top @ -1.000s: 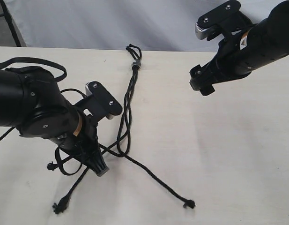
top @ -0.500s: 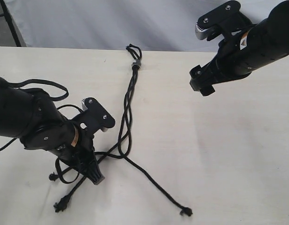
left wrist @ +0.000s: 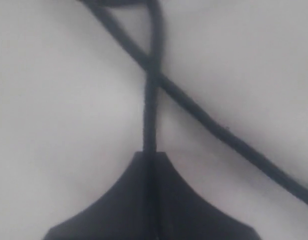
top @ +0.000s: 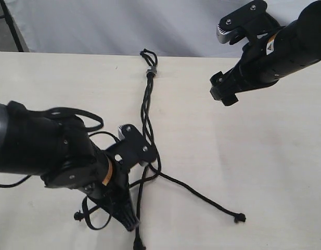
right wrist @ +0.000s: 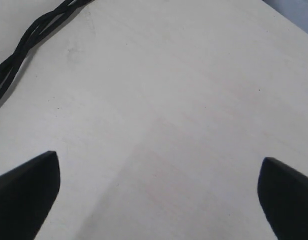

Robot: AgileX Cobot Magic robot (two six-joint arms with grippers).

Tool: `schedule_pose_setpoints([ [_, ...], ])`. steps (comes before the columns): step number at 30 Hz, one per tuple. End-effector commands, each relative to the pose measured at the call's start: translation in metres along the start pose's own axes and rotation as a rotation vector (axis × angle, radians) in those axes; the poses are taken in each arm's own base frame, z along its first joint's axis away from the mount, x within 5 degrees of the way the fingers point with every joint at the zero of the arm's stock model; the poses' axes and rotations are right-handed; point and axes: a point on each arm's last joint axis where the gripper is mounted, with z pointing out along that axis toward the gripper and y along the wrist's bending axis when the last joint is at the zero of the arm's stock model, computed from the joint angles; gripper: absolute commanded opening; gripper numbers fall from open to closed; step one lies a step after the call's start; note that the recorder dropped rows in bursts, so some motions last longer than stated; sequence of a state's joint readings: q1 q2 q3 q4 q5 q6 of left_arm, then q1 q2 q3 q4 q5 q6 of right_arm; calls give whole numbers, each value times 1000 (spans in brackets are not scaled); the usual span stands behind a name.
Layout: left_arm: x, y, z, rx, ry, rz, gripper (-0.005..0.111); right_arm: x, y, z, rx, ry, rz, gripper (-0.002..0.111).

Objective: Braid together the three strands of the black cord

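The black cord (top: 145, 104) runs from its small loop and grey band (top: 153, 71) at the far side down the middle of the table, twisted along its upper length. Below my left arm it splits into the three strands. One strand (top: 202, 197) trails right to a knot. Another ends near the front edge (top: 138, 242), and the third knot lies at the left (top: 77, 215). My left gripper (top: 130, 224) is shut on one strand (left wrist: 150, 110), which a second strand (left wrist: 218, 134) crosses. My right gripper (top: 222, 95) hovers open and holds nothing, to the right of the cord's upper part (right wrist: 29, 35).
The pale wooden table (top: 264, 156) carries only the cord. A grey backdrop (top: 98, 26) stands behind its far edge. My left arm's thicker black cables (top: 72, 113) loop above its wrist.
My left arm has swung right and toward the front edge with its strand, dragging the loose ends along. The right-hand strand's knot has shifted further right. The right arm has stayed put.
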State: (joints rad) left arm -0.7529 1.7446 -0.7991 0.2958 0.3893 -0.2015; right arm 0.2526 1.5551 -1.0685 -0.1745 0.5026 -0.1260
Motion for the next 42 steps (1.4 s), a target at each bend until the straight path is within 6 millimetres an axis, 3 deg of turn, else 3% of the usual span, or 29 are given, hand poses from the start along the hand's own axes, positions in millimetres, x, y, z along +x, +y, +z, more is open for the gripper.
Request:
schedule_pose_setpoints([
  [1, -3, 21, -10, -28, -57, -66, 1, 0, -1, 0, 4, -5, 0, 102],
  [4, -2, 28, -4, -31, -53, -82, 1, 0, -1, 0, 4, -3, 5, 102],
  [13, 4, 23, 29, -8, 6, -29, 5, 0, 0, 0, -10, -5, 30, 102],
  [15, 6, 22, 31, -7, 15, -49, 17, 0, 0, 0, -16, -6, 40, 102],
  [21, -2, 26, 22, -26, 26, -98, 75, -1, 3, 0, -47, -13, 107, 102],
  [22, -4, 27, 17, -29, 16, -102, 82, -2, 5, 0, -65, -19, 141, 102],
  [24, -11, 29, 3, -34, -39, -107, 85, -2, 7, 0, -88, -24, 180, 102],
  [27, -19, 32, -23, -44, -143, -105, 80, -2, 7, 0, -88, -24, 182, 102],
  [29, -22, 38, -42, -63, -205, -107, 69, -2, 7, 0, -89, -22, 182, 102],
  [32, -22, 54, -73, -95, -303, -160, 39, -2, 7, 0, -90, -19, 161, 100],
  [34, -19, 65, -93, -118, -363, -202, 14, -2, 7, -1, -89, -22, 138, 91],
  [35, -17, 70, -104, -130, -399, -228, -1, -2, 7, -2, -88, -25, 131, 84],
  [37, -13, 78, -123, -153, -474, -259, 3, -4, 6, -6, -83, -47, 133, 58],
  [40, -3, 83, -146, -169, -637, -276, 3, -8, 4, -17, -73, -93, 135, 4],
  [42, 7, 80, -158, -172, -740, -270, 3, -11, 2, -25, -70, -126, 162, 3],
])
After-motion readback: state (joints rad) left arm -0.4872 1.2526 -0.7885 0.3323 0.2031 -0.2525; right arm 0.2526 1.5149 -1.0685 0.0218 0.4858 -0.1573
